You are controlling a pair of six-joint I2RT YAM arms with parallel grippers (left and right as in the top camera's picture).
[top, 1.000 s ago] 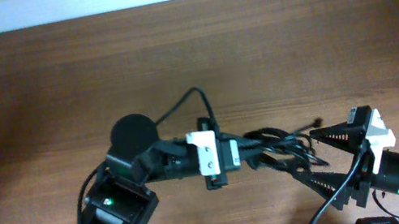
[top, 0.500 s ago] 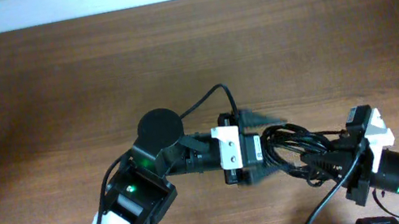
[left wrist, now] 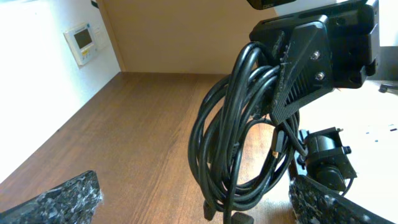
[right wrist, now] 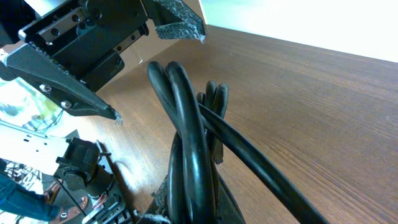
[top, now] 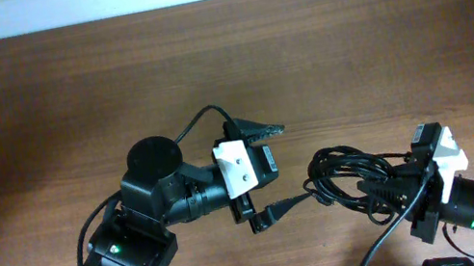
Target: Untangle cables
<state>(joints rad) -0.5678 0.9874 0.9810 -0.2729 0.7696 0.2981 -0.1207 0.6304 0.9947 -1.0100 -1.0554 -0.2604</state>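
The cables (top: 351, 179) form a black looped bundle right of the table's middle. My right gripper (top: 401, 186) is shut on the bundle's right side. In the right wrist view the cables (right wrist: 186, 124) rise straight out of its jaws. My left gripper (top: 279, 169) stands wide open just left of the bundle, touching nothing. In the left wrist view the cables (left wrist: 239, 143) hang in loops from the right gripper (left wrist: 305, 56), and two plug ends dangle at the bottom between my left fingertips (left wrist: 65, 200).
The thick black wire (top: 200, 118) of the left arm arcs behind its wrist. A similar wire (top: 385, 249) runs from the right arm toward the front edge. The wooden table (top: 64, 95) reaches a white wall at the back.
My left gripper let go of the bundle, opened wide and drew back to the left. My right gripper closed on the cables, which now sit further right.
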